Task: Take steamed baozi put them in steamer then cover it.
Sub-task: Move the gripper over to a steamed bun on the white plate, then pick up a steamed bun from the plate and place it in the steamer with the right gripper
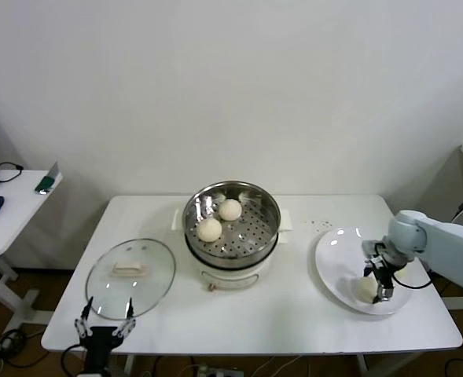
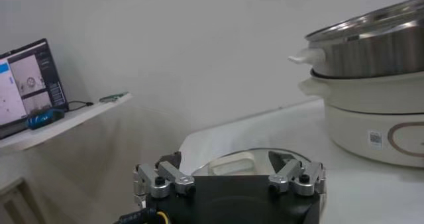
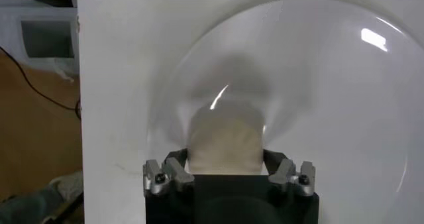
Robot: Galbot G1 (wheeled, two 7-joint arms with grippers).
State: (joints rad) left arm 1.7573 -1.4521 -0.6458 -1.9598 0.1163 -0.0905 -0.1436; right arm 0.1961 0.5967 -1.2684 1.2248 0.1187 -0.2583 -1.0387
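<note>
My right pincer (image 1: 378,284) is down on the white plate (image 1: 335,259) near the surface's right edge, its fingers on both sides of a bun (image 3: 224,140), closing but not yet clamped on it. That bun is smooth, cream-white and rounded, lying on the plate's near part. Two more buns (image 1: 219,219) lie in the shiny steamer (image 1: 231,230) at the surface's middle, on its perforated bottom. The glass lid (image 1: 130,275) lies flat near the front left corner, and my left pincer (image 1: 104,320) hovers at its near rim, fingers apart.
</note>
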